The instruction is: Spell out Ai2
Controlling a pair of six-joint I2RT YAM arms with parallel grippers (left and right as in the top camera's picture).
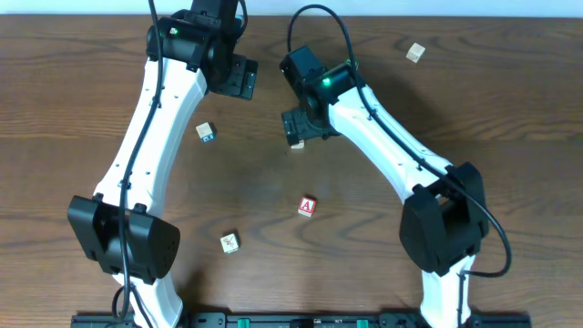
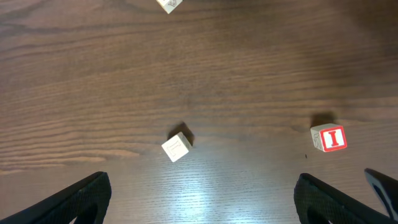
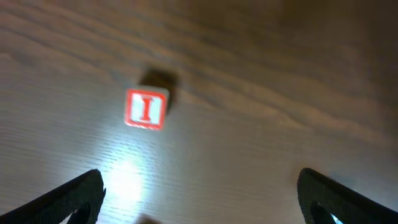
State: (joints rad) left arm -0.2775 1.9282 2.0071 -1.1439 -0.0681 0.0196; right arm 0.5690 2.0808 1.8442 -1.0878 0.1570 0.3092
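Hovering spread and empty, the right gripper [image 3: 199,179] faces the I block [image 3: 146,109], ahead, left of centre; the left gripper [image 2: 202,183], likewise spread, lies farther.

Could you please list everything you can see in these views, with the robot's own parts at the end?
A block: one, red and white, mid-table.
I block: one, red and white, by the right claw.
blue-marked block: one, pale wood, beside the left arm.
corner block: one, pale, top right of overhead view.
front block: one, pale, dark marking, near the left arm's base.
table: one, dark brown wood.
left arm, right arm: two, white with black joints, either side.
left claw, right claw: two, black, both open.
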